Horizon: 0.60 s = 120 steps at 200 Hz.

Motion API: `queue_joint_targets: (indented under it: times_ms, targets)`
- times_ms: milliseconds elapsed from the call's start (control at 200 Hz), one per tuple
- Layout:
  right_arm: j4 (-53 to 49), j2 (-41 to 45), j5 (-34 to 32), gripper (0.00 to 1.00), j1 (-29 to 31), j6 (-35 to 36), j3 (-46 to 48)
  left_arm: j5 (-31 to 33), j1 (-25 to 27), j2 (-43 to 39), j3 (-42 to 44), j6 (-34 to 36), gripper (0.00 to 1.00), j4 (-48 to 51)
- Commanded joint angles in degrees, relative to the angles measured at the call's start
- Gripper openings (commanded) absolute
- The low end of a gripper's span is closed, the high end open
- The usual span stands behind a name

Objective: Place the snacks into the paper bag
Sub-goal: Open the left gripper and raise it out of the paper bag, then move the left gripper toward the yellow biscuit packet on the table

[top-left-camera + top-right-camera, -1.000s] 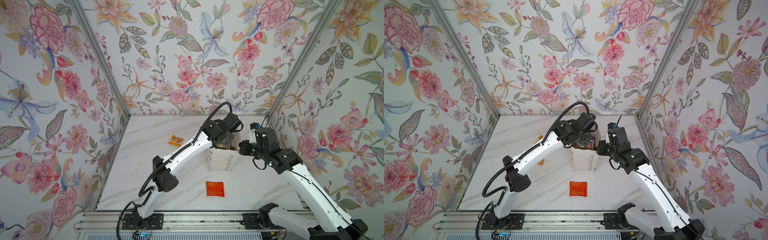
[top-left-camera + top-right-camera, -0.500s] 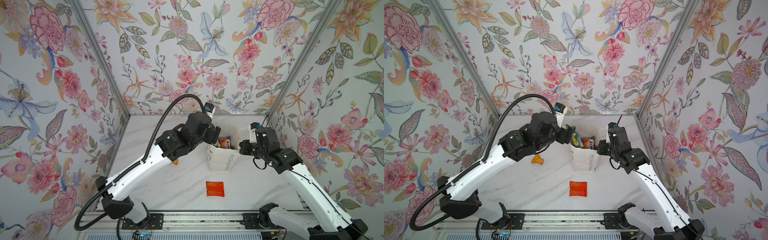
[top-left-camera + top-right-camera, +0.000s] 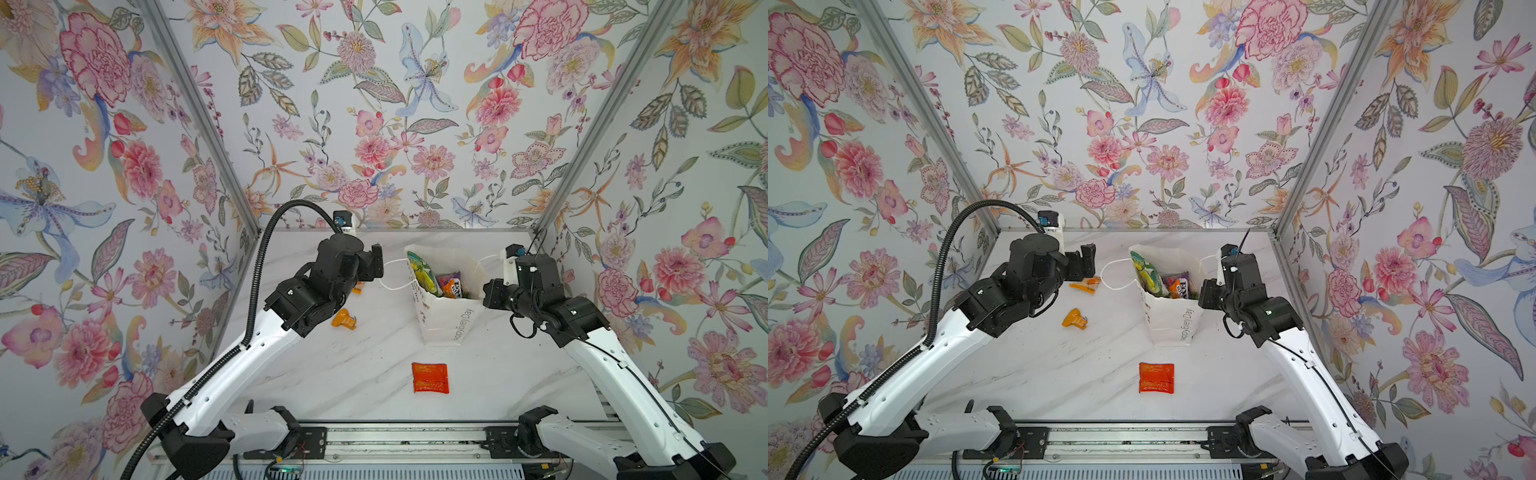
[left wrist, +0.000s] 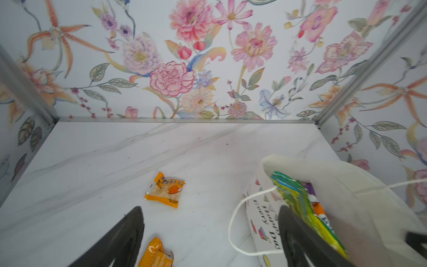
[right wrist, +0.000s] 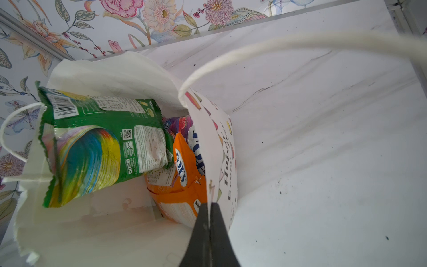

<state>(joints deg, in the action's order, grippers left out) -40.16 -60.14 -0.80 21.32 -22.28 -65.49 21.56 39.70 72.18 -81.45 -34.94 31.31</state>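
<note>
Pulled back from over the bag mouth within the last second and spread wide, nothing held: left gripper (image 4: 210,215), now above the rear middle of the desk (image 3: 316,374). Below and ahead of it, flat orange sachet (image 4: 166,190) and crumpled orange sachet (image 4: 156,254). Toward the right rear, paper bag (image 3: 449,328), upright, wall clamped between the closed jaws of right gripper (image 5: 209,208). Inside already, green packet (image 5: 92,148) and orange FOX'S (image 5: 184,185). Reads as one more delivery done; left to fetch both sachets and red-orange packet (image 3: 430,377) near the front edge, middle
</note>
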Motion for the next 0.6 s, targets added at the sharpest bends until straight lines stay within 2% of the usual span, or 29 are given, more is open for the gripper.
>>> queue_joint_targets:
  times_ms: [0, 215, 380, 596]
  targets:
    - [3.45, 2.66, -2.13, 0.0, -1.57, 2.49, 0.02, -1.55, -4.75, 0.28, 3.68, -4.56, 0.91, 1.23]
    - [4.28, 3.01, -0.09, 0.0, -2.69, 2.82, 0.68, -7.85, -12.5, 5.85, 7.78, -4.98, 0.92, -3.2]
    - [4.22, 4.24, -0.05, 0.0, -2.99, 2.55, 1.51, -12.85, -16.4, 14.72, 8.75, -3.39, 0.94, -7.57]
    - [2.0, 5.09, 0.21, 0.0, -3.13, 1.8, 0.32, -14.81, -20.49, 30.77, 1.41, 0.41, 0.96, -7.35]
